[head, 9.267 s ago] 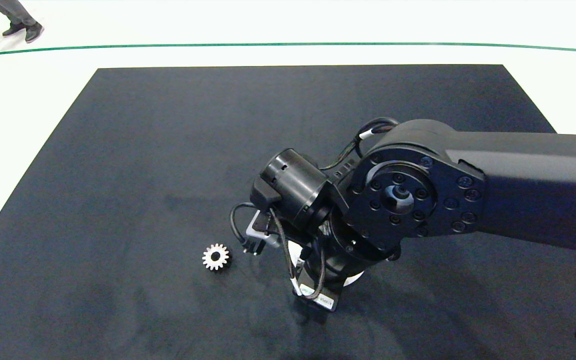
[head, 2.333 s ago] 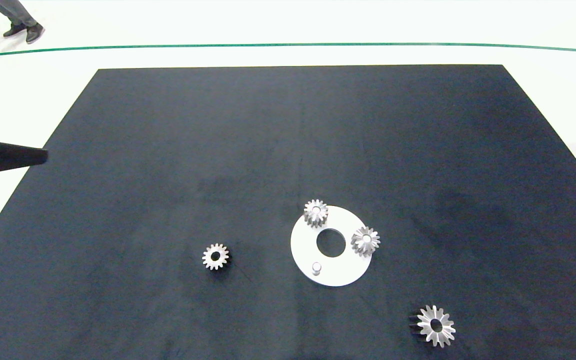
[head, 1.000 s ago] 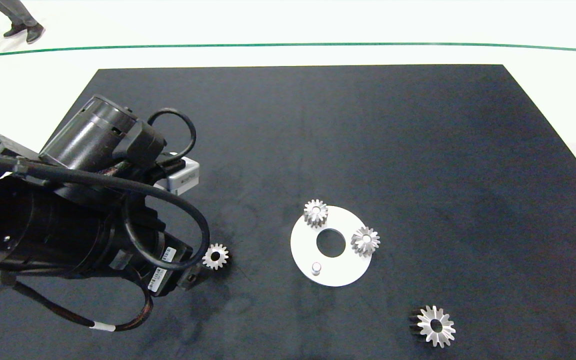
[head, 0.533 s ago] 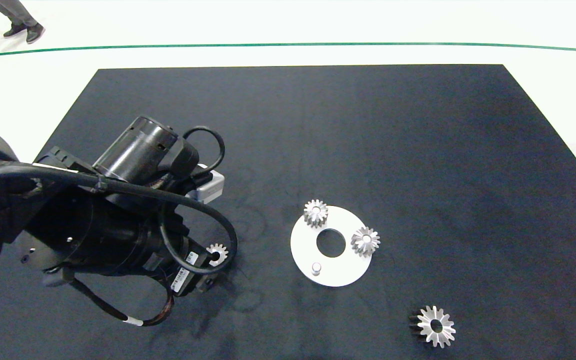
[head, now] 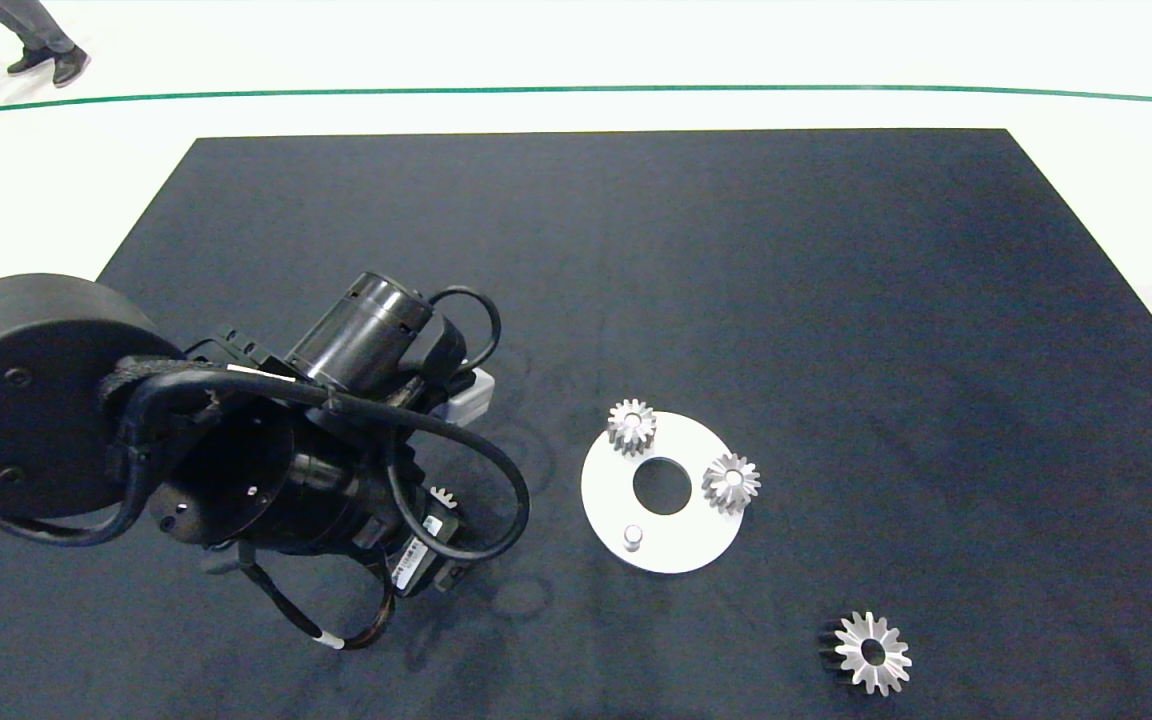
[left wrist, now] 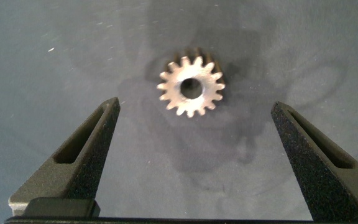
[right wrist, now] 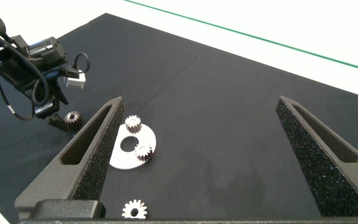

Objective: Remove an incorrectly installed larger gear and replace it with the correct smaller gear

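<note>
Silver teeth of the smaller gear (head: 444, 494) just peep out from under the left gripper (head: 436, 530) in the head view, at about nine o'clock from the white disc (head: 676, 545) on the dark bench (head: 636, 250). That disc carries two mounted gears and one bare peg (head: 632, 537) at its seven o'clock. The larger gear (head: 872, 652) lies flat on the bench, well apart at the disc's five o'clock, so removal looks done. The left arm hides most of the small gear here, so any drift in the descent would go unseen from above.

Left wrist view: the smaller gear (left wrist: 191, 86) lies flat between the wide-spread jaws but beyond the fingertips (left wrist: 109, 109). Closing now would likely catch nothing. A lopsided close could nudge the gear aside, or pinch tooth tips and let it slip.

Right wrist view: the right gripper (right wrist: 197, 109) hangs high and idle, jaws wide, well clear of the disc (right wrist: 120, 160). The left arm's loose cable (right wrist: 11, 93) might drag near the gear.
</note>
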Robot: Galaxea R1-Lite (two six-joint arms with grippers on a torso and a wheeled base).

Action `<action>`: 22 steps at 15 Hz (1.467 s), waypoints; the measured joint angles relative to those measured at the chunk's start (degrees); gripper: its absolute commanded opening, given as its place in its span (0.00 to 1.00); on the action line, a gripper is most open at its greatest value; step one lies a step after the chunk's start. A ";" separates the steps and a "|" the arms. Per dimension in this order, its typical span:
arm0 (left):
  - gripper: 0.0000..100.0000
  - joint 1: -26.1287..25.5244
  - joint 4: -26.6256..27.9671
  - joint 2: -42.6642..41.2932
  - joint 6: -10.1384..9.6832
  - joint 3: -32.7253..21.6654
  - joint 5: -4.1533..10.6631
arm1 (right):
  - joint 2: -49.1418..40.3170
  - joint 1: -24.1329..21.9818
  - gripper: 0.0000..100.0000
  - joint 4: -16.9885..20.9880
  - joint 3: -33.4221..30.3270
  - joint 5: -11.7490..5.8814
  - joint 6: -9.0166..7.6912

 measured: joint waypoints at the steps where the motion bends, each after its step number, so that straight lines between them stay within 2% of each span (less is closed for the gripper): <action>1: 1.00 -0.22 -0.13 0.52 0.28 -0.11 0.17 | 0.00 0.00 1.00 -0.01 0.02 -0.02 -0.02; 6: 1.00 -1.82 -1.57 2.63 0.50 -1.35 0.56 | 0.02 0.00 1.00 -0.01 0.15 0.00 0.00; 7: 0.99 -1.85 -1.60 2.95 1.02 -1.62 0.56 | 0.05 0.00 1.00 -0.01 0.15 -0.02 0.00; 9: 0.95 -1.79 -1.68 3.69 1.65 -1.82 0.61 | 0.07 0.02 1.00 0.00 0.35 -0.02 -0.02; 17: 0.78 -0.83 -1.99 5.56 1.79 -2.54 0.76 | 0.07 0.00 1.00 -0.01 0.59 -0.02 -0.09; 19: 0.75 -0.66 -1.99 5.58 1.77 -2.54 1.57 | 0.05 0.00 1.00 0.07 0.59 -0.02 -0.09; 22: 0.69 -0.80 -1.96 5.69 1.77 -2.54 1.90 | 0.00 0.00 1.00 0.09 0.59 -0.02 -0.11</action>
